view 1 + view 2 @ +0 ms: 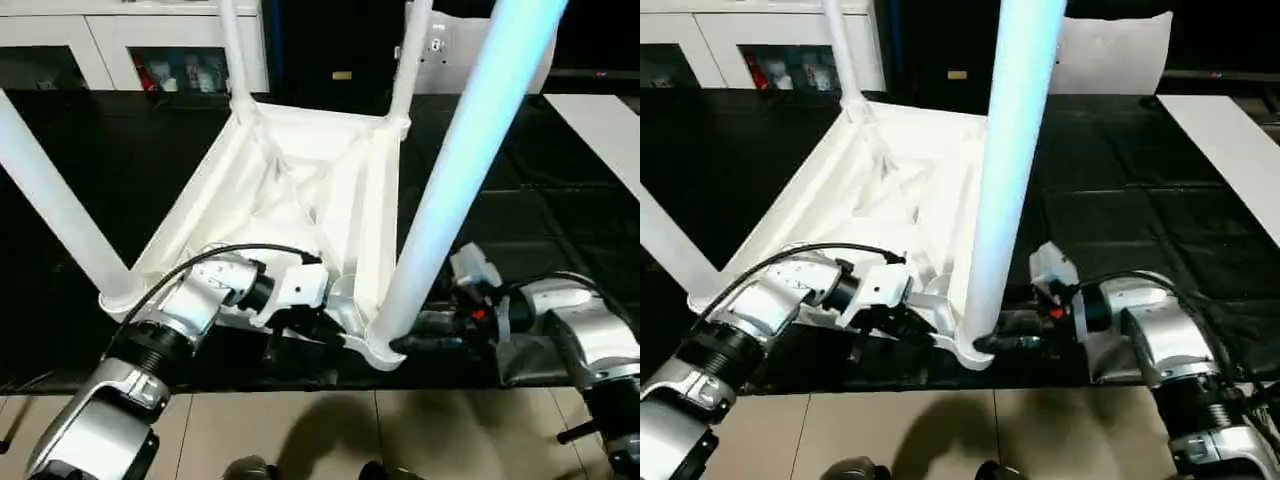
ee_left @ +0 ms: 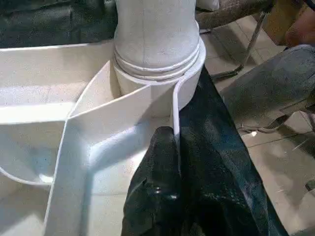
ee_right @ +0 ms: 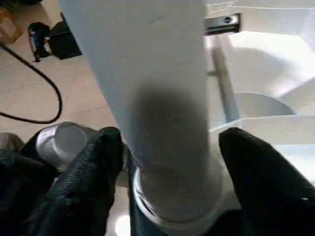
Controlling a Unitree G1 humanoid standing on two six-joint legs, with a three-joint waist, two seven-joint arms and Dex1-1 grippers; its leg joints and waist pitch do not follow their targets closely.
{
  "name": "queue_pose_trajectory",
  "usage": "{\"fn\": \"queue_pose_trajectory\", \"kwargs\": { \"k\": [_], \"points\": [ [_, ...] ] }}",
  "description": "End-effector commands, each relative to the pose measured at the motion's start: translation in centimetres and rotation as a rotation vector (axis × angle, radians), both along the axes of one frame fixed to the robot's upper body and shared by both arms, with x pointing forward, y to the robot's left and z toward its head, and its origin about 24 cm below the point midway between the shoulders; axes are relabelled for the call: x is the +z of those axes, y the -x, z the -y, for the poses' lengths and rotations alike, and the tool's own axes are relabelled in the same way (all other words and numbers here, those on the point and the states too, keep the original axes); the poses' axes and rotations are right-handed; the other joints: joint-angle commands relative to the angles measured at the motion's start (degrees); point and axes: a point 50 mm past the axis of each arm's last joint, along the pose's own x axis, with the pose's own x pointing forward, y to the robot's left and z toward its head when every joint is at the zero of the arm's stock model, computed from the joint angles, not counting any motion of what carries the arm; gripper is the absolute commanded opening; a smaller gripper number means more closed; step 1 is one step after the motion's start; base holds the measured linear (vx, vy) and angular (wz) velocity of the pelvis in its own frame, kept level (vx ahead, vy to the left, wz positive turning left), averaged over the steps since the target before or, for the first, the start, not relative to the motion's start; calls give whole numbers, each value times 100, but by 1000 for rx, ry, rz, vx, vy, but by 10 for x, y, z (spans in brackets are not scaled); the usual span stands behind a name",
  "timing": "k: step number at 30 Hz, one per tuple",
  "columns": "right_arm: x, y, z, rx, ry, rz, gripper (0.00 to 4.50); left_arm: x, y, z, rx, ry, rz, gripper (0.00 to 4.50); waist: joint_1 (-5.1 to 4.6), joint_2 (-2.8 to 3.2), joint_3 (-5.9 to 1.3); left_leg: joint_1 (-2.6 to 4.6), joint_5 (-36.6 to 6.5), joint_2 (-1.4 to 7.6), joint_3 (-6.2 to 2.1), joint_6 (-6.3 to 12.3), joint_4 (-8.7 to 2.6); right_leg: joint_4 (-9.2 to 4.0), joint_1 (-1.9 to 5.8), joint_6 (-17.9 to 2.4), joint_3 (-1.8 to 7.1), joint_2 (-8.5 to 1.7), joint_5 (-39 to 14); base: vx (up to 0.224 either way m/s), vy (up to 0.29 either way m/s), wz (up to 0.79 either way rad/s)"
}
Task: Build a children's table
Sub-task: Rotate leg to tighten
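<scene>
Lying upside down on the black mat [image 1: 120, 150], the children's table [image 1: 300, 190] has its ribbed underside up, near corner at the mat's front edge.

Four legs stand in the corner sockets: two far, one at the left, and the near leg [image 1: 470, 160] in the near corner socket [image 1: 375, 345]. From here assembly looks nearly done; what seems left is confirming this last leg is fully seated, then turning the table upright.

Right gripper [image 3: 165, 162]: black fingers spread wide on either side of the near leg's base, straddling it; contact cannot be told.

Left gripper [image 2: 177, 172]: fingers pinched narrow on the thin rim [image 2: 174, 105] of the tabletop just beside that socket, steadying it.
</scene>
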Motion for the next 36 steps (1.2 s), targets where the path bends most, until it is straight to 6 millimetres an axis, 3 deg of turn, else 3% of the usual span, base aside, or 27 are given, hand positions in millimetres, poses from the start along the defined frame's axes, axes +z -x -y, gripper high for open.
{"fn": "queue_pose_trajectory", "kwargs": {
  "k": [1,12,17,19,20,22,23,25,27,31,35,36],
  "points": [
    [3,-2,-2,24,-8,11,313,11,0,10,-82,21,36,0,-21,-93,-479,21,-449,466,-205,529,-386,-426,405,-103,510,-574,-2177,0,0,0],
    [-2,0,-10,41,-44,-48,217,10,-3,9,-41,35,28,0,-26,-76,-459,26,-432,489,-216,560,-394,-410,393,-163,517,-569,-2029,0,0,0],
    [-6,-3,-22,-118,-99,-76,207,12,-13,25,152,114,3,0,-40,-80,-431,45,-491,484,-210,452,-406,-459,389,-108,509,-572,-2224,0,0,0],
    [-10,-10,-29,-240,-86,-44,207,11,-15,35,226,136,-5,0,-111,-98,-401,62,-736,423,-212,301,-407,-561,387,63,457,-572,-2720,0,0,0],
    [-13,-15,-33,-314,-74,-40,207,11,-15,40,256,146,-13,0,-167,-107,-394,36,-774,384,-221,253,-399,-586,411,171,427,-574,-2882,0,0,0],
    [-16,-22,-40,-425,-78,-42,206,12,-17,49,318,158,-23,0,-279,-116,-383,-5,-807,362,-238,224,-385,-630,428,368,378,-548,-3031,0,0,0],
    [-16,-24,-42,-454,-83,-43,205,12,-18,51,334,161,-25,0,-314,-101,-380,29,-824,363,-230,205,-385,-663,402,384,374,-550,-3070,0,0,0],
    [-18,-31,-50,-576,-84,-42,204,13,-22,62,418,176,-29,0,-479,-121,-383,-11,-858,302,-233,240,-357,-691,416,499,334,-518,-3117,0,0,0],
    [-19,-36,-55,-654,-68,-34,204,14,-26,68,476,183,-25,0,-517,-107,-389,-4,-852,298,-241,269,-350,-707,413,538,311,-509,-3114,0,0,0],
    [-22,-49,-64,-934,-3,-31,204,17,-32,89,628,208,24,0,-626,-89,-406,-9,-736,355,-277,367,-376,-666,411,349,343,-514,-2696,0,0,0],
    [-19,-56,-71,-1083,-46,-24,204,16,-31,104,689,198,108,0,-623,-74,-456,-42,-257,409,-280,598,-381,-493,431,-60,452,-568,-1819,0,0,0],
    [-18,-57,-70,-1106,-37,-8,236,18,-31,107,704,212,99,0,-609,-65,-473,-43,-73,428,-286,671,-371,-438,430,-191,466,-572,-1545,0,0,0]
  ]
}}
